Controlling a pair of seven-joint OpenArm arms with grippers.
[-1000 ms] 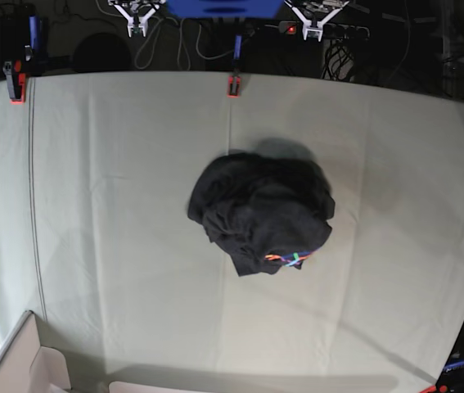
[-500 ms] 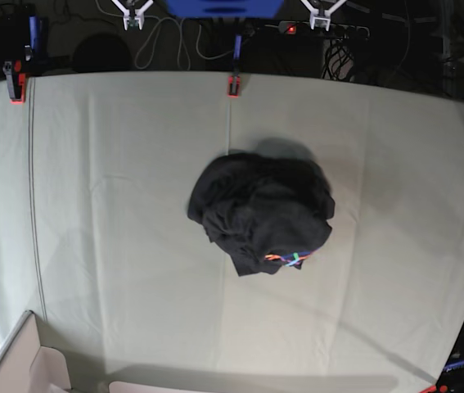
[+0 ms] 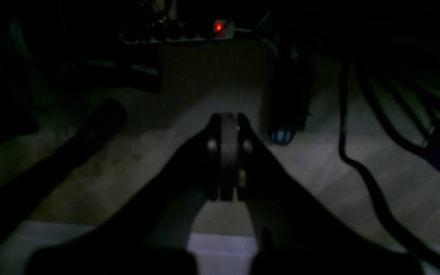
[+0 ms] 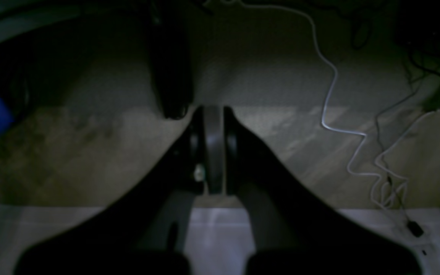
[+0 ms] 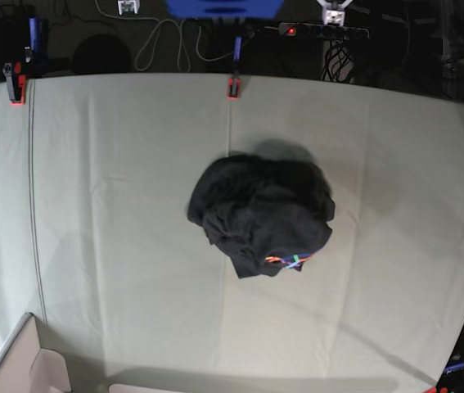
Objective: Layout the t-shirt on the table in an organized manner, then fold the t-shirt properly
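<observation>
Both grippers, left gripper (image 3: 225, 152) and right gripper (image 4: 212, 151), have pulled back past the far edge of the pale grey-green cloth-covered table (image 5: 101, 205), fingers pressed together and empty, leaving the crumpled black cotton t-shirt (image 5: 260, 214) untouched mid-table.

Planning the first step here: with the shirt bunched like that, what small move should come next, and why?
Probably bring one arm down toward the t-shirt and open its fingers. The shirt lies crumpled in a heap mid-table, and both the left gripper and right gripper are shut, held back beyond the far edge, holding nothing.
</observation>
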